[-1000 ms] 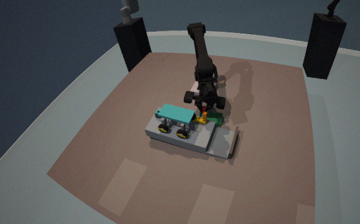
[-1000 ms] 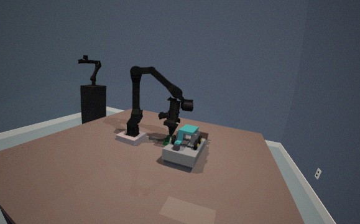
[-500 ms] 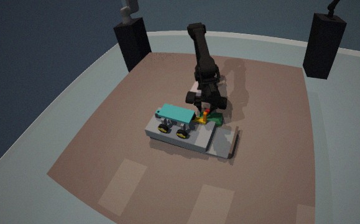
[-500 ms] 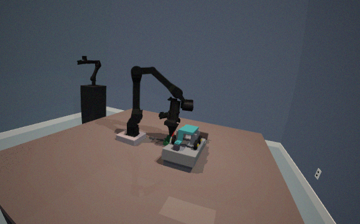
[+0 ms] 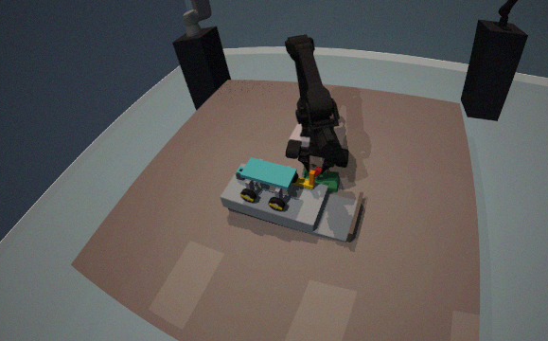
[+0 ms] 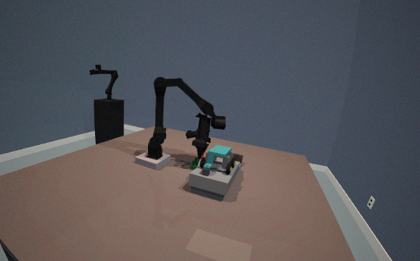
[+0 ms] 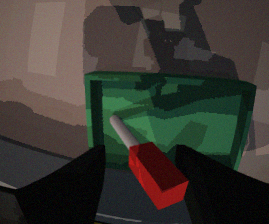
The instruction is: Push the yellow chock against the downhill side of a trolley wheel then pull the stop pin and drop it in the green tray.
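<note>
The teal trolley (image 5: 270,172) (image 6: 220,150) stands on the grey ramp (image 5: 302,215) (image 6: 210,184). The yellow chock (image 5: 304,183) with its orange handle lies at the far-side wheel on the trolley's right end in the top view; whether they touch is too small to tell. My gripper (image 5: 315,169) (image 6: 200,156) (image 7: 140,153) is partly open, low over the green tray (image 5: 333,185) (image 7: 89,117). The red-headed pin (image 5: 318,170) (image 6: 202,156) (image 7: 157,175) is loose and tilted between the parted fingers, its grey shaft over the tray's inside. Its contact with the tray is unclear.
A brown end board (image 5: 356,218) stands at the ramp's right end in the top view. The ramp and chock are close beside the tray. The arm's pale base (image 6: 146,160) is behind the tray.
</note>
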`<action>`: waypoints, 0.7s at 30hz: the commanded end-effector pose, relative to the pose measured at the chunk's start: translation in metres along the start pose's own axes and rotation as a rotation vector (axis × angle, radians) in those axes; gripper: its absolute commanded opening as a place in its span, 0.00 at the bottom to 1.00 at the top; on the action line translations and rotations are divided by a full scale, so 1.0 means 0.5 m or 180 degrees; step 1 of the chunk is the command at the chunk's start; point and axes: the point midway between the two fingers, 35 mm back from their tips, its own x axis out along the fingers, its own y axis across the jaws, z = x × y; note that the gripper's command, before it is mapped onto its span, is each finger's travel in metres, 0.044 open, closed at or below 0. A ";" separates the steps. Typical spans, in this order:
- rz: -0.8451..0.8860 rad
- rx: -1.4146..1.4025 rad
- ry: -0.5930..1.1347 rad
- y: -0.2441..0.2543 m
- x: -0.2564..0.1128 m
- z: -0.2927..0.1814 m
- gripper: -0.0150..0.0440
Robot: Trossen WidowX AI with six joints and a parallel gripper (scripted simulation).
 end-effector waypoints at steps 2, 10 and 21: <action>0.0005 0.0016 -0.0019 -0.006 0.004 0.000 0.58; 0.0004 0.0016 -0.0019 -0.014 0.006 -0.001 0.58; 0.0002 0.0016 -0.0019 -0.026 0.010 -0.002 0.58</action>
